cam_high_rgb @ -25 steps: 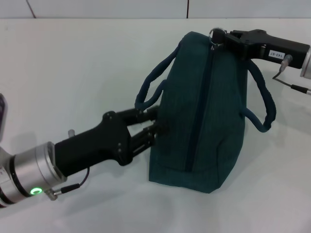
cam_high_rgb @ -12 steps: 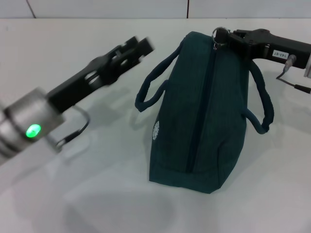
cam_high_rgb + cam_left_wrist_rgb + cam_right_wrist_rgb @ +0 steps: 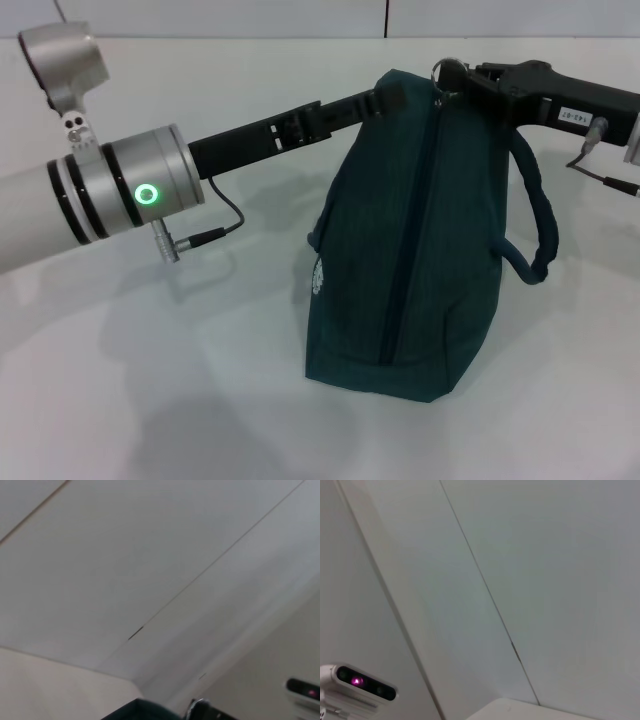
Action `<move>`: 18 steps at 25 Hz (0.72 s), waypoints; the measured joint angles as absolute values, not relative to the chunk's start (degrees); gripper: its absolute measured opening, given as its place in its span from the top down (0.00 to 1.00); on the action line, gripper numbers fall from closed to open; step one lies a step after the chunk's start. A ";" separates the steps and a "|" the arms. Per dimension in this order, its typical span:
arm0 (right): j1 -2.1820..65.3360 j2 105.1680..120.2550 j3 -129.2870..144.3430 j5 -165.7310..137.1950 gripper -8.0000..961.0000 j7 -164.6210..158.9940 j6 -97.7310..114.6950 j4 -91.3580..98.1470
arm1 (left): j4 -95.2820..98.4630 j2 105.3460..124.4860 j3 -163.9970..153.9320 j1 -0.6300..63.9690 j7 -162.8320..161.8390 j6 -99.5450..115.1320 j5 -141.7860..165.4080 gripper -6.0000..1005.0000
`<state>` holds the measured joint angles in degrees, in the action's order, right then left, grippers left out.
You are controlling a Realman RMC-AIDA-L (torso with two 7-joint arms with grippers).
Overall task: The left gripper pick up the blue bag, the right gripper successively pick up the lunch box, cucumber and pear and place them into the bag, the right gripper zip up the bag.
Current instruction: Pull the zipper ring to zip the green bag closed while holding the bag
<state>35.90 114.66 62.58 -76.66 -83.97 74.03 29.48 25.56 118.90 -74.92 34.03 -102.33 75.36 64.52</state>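
Note:
The blue bag [image 3: 440, 250] stands upright on the white table [image 3: 180, 380], its long top zipper [image 3: 415, 220] closed. At the bag's far top end is the metal ring pull [image 3: 447, 70], and my right gripper [image 3: 462, 80] reaches in from the right, shut on it. My left gripper [image 3: 385, 99] stretches across from the left and touches the bag's upper far edge. One loop handle [image 3: 535, 215] hangs on the right side. A sliver of the bag [image 3: 137, 711] shows in the left wrist view. The lunch box, cucumber and pear are out of view.
The left arm's silver wrist with a green ring light [image 3: 146, 194] and a dangling cable [image 3: 205, 236] hovers over the table left of the bag. The wall rises just behind the table. Both wrist views show mostly wall.
The left arm left the bag's near left side, swung up and over, and now reaches the bag's far top edge. The left handle has sagged. The right gripper stayed at the ring pull.

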 joint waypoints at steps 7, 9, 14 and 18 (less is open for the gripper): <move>35.43 114.67 62.49 -76.41 0.99 -83.29 74.67 29.47 | 26.46 119.24 -75.08 33.96 -104.31 72.28 67.31 0.13; 35.38 114.68 62.48 -76.40 0.99 -83.16 74.98 29.48 | 26.48 119.24 -75.19 33.97 -104.37 71.80 67.46 0.14; 35.20 114.78 62.48 -76.37 0.99 -83.05 75.48 29.52 | 27.32 119.22 -75.32 33.83 -104.31 72.33 68.73 0.16; 35.06 114.79 62.47 -76.34 0.99 -83.05 75.66 29.54 | 28.72 119.43 -75.38 33.68 -104.39 72.78 70.34 0.18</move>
